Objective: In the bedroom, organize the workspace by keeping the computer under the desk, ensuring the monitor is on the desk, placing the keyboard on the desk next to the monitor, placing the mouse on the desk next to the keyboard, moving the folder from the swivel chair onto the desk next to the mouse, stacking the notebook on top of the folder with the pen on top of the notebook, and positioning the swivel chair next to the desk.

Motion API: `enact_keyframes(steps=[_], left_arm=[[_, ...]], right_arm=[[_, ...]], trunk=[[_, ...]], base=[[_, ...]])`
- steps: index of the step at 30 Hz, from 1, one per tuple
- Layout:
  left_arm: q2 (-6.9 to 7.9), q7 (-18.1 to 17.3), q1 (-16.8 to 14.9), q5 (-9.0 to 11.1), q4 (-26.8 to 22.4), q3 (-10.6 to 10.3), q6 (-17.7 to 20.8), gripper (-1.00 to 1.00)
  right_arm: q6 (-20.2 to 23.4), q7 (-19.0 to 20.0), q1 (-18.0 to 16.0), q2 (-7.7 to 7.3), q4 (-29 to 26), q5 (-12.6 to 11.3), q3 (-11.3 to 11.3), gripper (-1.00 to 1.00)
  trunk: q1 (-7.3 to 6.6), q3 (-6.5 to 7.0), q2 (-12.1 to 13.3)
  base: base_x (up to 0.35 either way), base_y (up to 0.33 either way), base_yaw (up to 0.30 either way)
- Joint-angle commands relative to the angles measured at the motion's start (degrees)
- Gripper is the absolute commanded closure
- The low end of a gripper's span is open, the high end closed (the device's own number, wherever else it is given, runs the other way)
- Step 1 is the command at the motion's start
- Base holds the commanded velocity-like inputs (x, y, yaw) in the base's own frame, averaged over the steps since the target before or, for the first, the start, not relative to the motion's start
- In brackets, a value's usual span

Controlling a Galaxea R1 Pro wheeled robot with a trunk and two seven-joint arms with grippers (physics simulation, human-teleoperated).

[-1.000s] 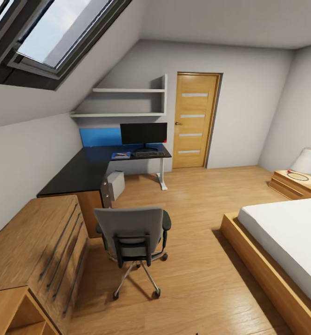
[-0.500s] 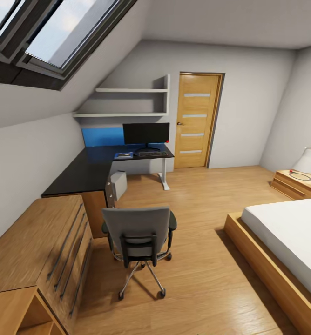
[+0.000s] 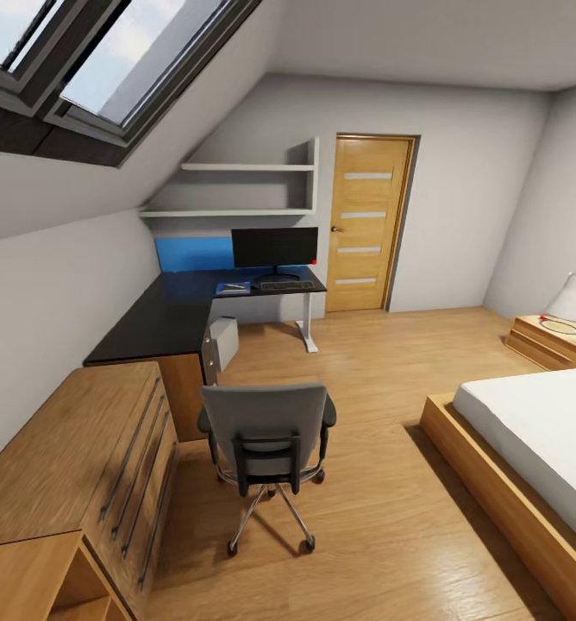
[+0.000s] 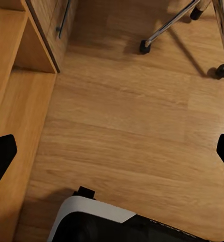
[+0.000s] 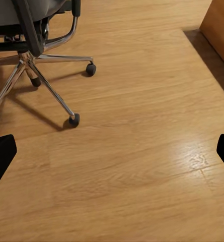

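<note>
The swivel chair [image 3: 266, 427] stands on the floor with its grey back toward me, a short way out from the desk [image 3: 163, 319]. Its chrome legs show in the left wrist view [image 4: 179, 17] and the right wrist view [image 5: 39, 75]. On the far desk wing stand the monitor [image 3: 274, 247] and, before it, the keyboard [image 3: 286, 285], with the blue notebook [image 3: 233, 288] to their left. The computer [image 3: 225, 341] sits under the desk. The folder is hidden behind the chair back. Mouse and pen are too small to tell. My left gripper [image 4: 112, 156] and right gripper [image 5: 112, 154] hang open over bare floor.
A light wooden dresser [image 3: 72, 448] runs along the left wall, close beside the chair. The bed [image 3: 529, 431] fills the right side, its frame corner [image 5: 220, 30] near my right arm. A door [image 3: 366, 224] and a nightstand [image 3: 551, 341] stand farther back.
The whole picture has slid to the right, so the camera has moved. Nothing in the room has shifted.
</note>
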Motion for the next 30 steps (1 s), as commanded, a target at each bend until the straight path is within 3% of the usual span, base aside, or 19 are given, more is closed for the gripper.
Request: enact_keyframes(steps=[1, 30], left_arm=[[-0.01, 0.27, 0.0, 0.52, -0.06, -0.15, -0.16, -1.0], [-0.11, 0.68, 0.01, -0.09, -0.01, -0.08, -0.08, -1.0]], right_arm=[[-0.22, -0.29, -0.07, -0.03, 0.03, -0.49, 0.49, -1.0], [-0.3, -0.29, -0.07, 0.76, 1.46, -0.25, 0.25, -1.0]], trunk=[[0.26, -0.3, -0.53], [6.63, -5.5, -12.17]], base=[[0.0, 0.0, 0.0], [0.0, 0.0, 0.0]])
